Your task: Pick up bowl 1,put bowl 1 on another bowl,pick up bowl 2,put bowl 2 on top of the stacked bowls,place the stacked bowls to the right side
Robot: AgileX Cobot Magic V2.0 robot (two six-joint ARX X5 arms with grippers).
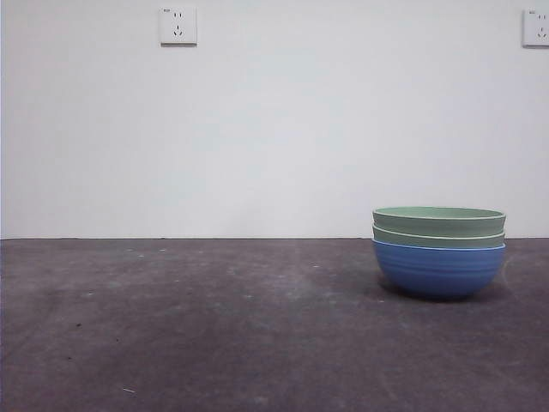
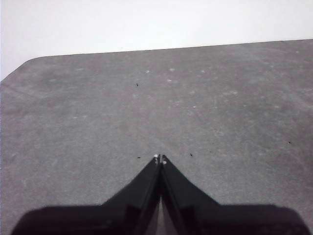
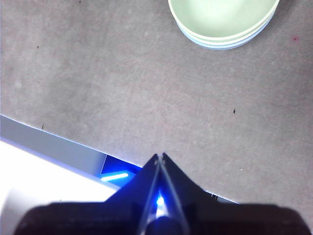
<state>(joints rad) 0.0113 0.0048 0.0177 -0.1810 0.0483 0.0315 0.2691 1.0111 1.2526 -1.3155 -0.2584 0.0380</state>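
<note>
Front view: the stacked bowls [image 1: 438, 251] on the dark grey table [image 1: 189, 326], over to the right; blue ribbed bowl [image 1: 438, 269] at the bottom, two pale green bowls [image 1: 438, 222] nested inside, pale rims showing. Two white wall sockets [image 1: 177, 26] on the wall behind (no legible writing). No arm in sight.

Left wrist view: left gripper [image 2: 160, 159] over bare tabletop, jaws together, tips touching.

Right wrist view: right gripper [image 3: 160, 156] near the table's edge, jaws closed, holding nothing; stack well apart from it.
</note>
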